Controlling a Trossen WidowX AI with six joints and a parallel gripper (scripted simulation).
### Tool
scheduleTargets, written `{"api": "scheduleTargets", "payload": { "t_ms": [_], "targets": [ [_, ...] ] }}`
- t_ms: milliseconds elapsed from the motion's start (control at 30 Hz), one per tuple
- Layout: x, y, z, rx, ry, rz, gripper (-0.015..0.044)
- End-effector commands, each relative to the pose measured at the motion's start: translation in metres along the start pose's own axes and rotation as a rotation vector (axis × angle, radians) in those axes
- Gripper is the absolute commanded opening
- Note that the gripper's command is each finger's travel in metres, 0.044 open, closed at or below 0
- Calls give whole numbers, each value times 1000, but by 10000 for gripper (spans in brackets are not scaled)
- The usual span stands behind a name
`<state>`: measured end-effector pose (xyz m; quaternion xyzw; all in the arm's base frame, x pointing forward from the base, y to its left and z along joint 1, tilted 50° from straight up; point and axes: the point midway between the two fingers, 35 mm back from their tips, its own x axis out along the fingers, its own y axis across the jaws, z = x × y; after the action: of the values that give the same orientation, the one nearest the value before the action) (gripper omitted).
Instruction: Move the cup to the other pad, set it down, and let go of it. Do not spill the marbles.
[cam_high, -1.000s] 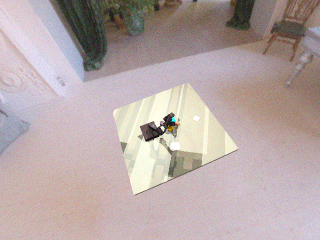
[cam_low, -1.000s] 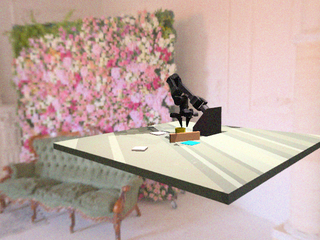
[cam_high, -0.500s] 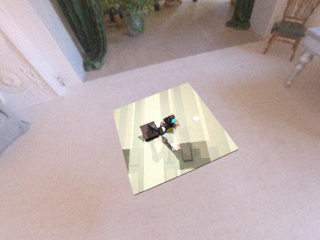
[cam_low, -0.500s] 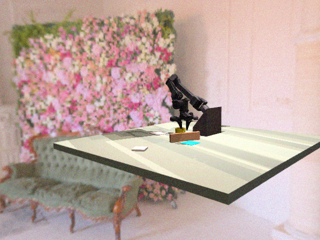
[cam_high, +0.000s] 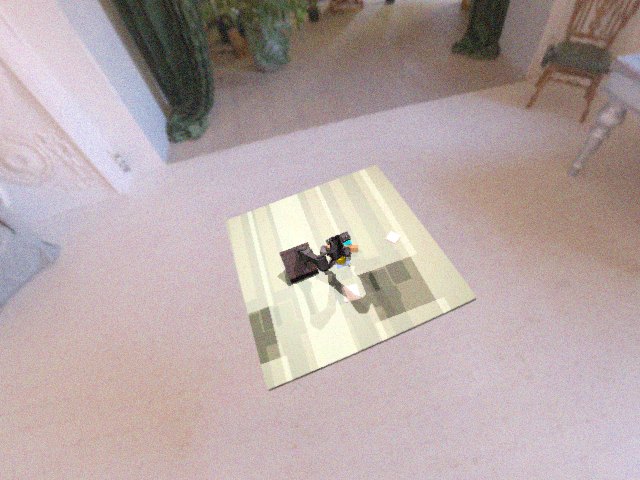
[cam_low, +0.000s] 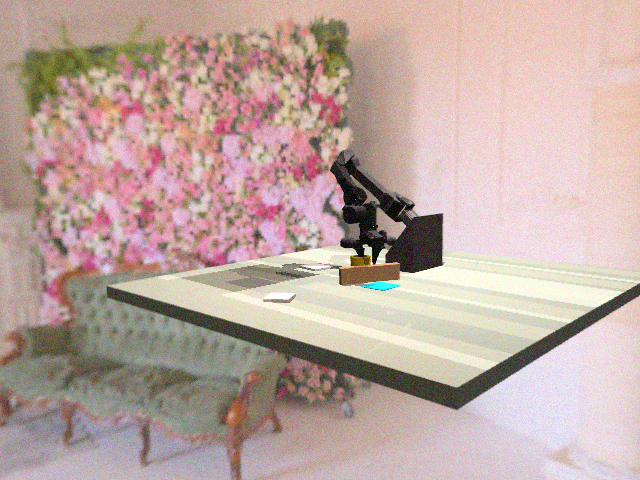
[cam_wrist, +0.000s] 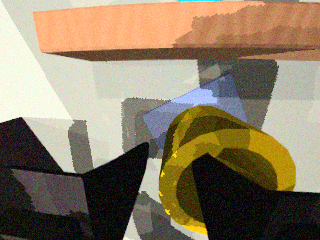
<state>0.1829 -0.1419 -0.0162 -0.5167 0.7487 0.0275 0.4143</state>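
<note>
Pale cream and olive patches cover the one table (cam_high: 292, 217) (cam_low: 465, 330) (cam_wrist: 30, 85) in front of you, with a single black arm (cam_high: 312, 255) (cam_low: 374, 188) mounted on one dark base block (cam_high: 297, 263) (cam_low: 423, 245). Your gripper (cam_high: 340, 250) (cam_low: 368, 258) (cam_wrist: 170, 149) points down, its fingers partway open with nothing gripped between them. You have one wood-coloured bar (cam_high: 354, 248) (cam_low: 369, 273) (cam_wrist: 150, 30) standing between two pads: a cyan pad (cam_high: 347, 242) (cam_low: 381, 285) (cam_wrist: 200, 1) on its far side from the cup, and a periwinkle pad (cam_high: 342, 266) (cam_wrist: 200, 97) on the cup's side. Two small whitish tiles lie apart from each other. Your one cup (cam_high: 341, 260) (cam_low: 354, 260) (cam_wrist: 230, 142) is at the periwinkle pad, off-centre beneath the fingers: in the wrist view, one fingertip overlaps its mouth, the other appears outside its rim. You see it upright, mustard yellow, round and thick-walled; its contents are hidden from you.
</note>
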Motion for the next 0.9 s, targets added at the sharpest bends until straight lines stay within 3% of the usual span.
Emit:
{"api": "scheduleTargets", "payload": {
  "t_ms": [0, 867],
  "targets": [
    [0, 0, 0, 1, 0, 0, 153],
    [-3, 0, 1, 0, -2, 0, 0]
  ]
}}
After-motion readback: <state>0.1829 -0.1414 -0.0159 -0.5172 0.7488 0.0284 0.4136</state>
